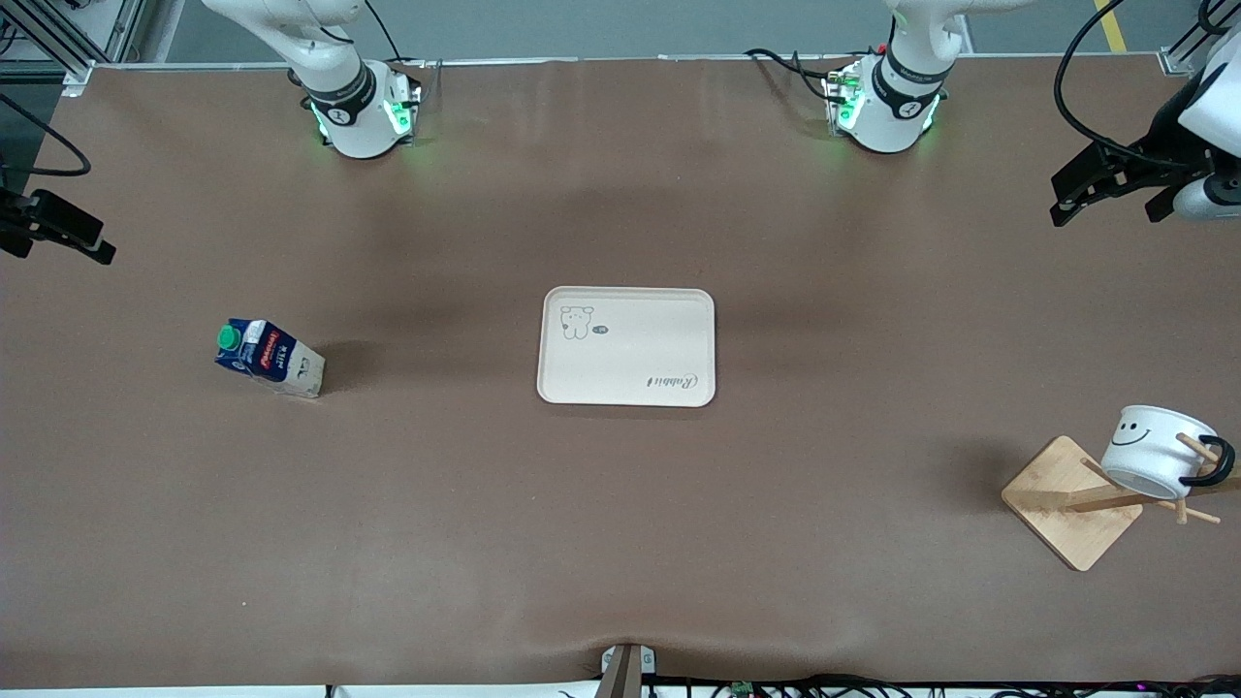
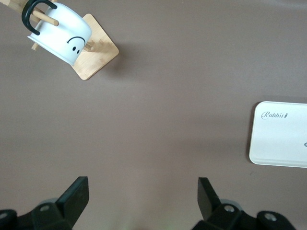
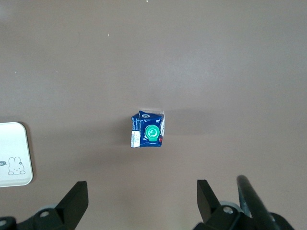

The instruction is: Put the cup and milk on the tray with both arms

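Smiley cup (image 1: pixel 1154 449) on wooden peg stand (image 1: pixel 1071 502)

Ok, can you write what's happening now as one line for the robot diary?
left gripper: open, over bare table | right gripper: open, above milk | cup: hanging on wooden stand | tray: nothing on it

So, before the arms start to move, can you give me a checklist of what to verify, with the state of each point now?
1. Left hand open, holding nothing: ok.
2. Right hand open, holding nothing: ok.
3. Tray bare, nothing on it: ok.
4. Milk standing upright, toward the right arm's end: ok.
5. Cup free to lift: not ok, it hangs on a peg of the wooden stand.
6. Cup and milk on tray: not ok, neither placed yet.
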Controlling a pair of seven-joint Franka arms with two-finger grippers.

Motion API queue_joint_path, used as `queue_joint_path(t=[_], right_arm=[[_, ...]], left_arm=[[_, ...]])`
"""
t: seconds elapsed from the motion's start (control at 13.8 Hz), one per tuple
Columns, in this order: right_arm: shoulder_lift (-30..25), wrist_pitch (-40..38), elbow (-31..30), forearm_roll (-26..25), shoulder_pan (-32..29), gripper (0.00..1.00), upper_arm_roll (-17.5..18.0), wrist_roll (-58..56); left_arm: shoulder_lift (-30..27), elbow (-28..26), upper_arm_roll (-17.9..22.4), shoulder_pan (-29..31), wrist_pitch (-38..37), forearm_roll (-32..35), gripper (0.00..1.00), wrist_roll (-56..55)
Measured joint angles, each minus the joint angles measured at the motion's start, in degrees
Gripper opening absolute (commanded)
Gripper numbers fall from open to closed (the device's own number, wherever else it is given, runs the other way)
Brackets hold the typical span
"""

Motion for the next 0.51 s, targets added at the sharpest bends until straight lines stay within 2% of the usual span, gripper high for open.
queue_joint_path(t=[0.51], right_arm=[[0.5,0.0,0.1,0.0,0.0,1.0,0.0,0.0]], left_arm=[[0.8,0.5,0.0,0.0,0.0,0.6,1.0,0.0]])
